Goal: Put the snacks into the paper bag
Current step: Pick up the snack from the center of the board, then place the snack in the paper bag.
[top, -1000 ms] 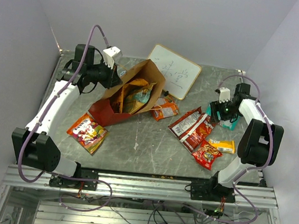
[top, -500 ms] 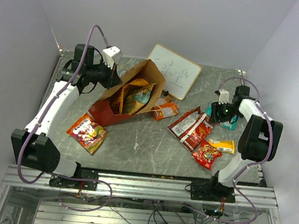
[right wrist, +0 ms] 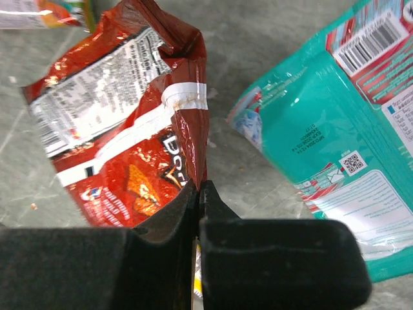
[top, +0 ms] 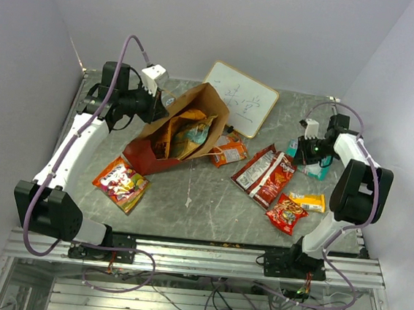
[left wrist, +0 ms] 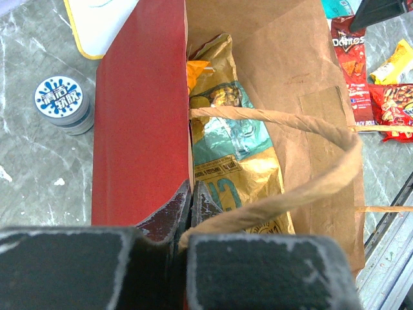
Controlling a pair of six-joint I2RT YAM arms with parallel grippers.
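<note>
Right gripper [right wrist: 197,192] clamps a red Doritos packet [right wrist: 129,148]; left gripper [left wrist: 191,197] clamps the paper bag [left wrist: 139,116] by its red wall.

Nearest in the top view lie an orange packet [top: 121,183], a small red pack [top: 286,214] and a yellow bar [top: 307,201]; the bag sits farther back, left. The right wrist view alone shows the packet's pinched edge, with a teal packet [right wrist: 335,142] just beside it. The left wrist view shows a round tin [left wrist: 63,103] beside the bag, which holds a tan chip bag [left wrist: 235,155].
</note>
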